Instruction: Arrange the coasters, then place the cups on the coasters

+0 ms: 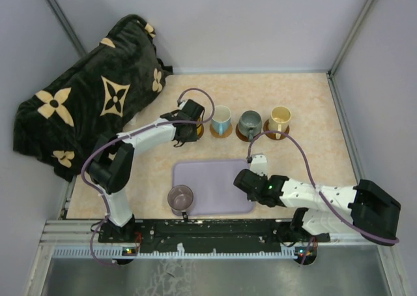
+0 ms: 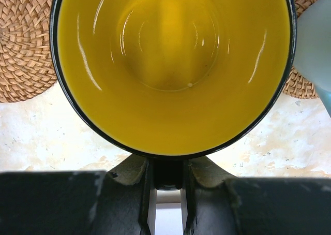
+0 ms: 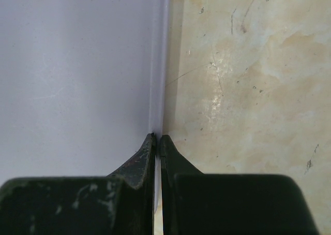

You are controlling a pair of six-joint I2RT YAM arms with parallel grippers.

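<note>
The yellow-orange glazed mug with a dark rim (image 2: 170, 64) sat at the left end of the back row of cups, and we saw it filling the left wrist view from above. The left claw (image 2: 168, 165) was closed narrow on the near side of its rim, a dark piece of the mug pinched between the fingers (image 2: 146, 193). Just left of the mug lay a bare round woven coaster (image 2: 20, 43). We could not tell whether the mug itself rested on a coaster or hung above the tabletop (image 1: 300, 100).

To its right stood the white mug with a light blue handle (image 1: 221, 118), then the grey-green mug (image 1: 250, 121), then the cream mug (image 1: 280, 117), each on a brown round coaster (image 1: 220, 134). The mauve-purple mug (image 1: 180, 198) stood apart near the front, on the left corner of the lavender rectangular tray (image 1: 208, 178).

The right claw (image 3: 158, 137) hung at the tray's right edge with its fingers drawn together. We could not tell whether they nipped that edge. A black plush blanket with cream flower shapes (image 1: 91, 107) lay heaped at the back left.
</note>
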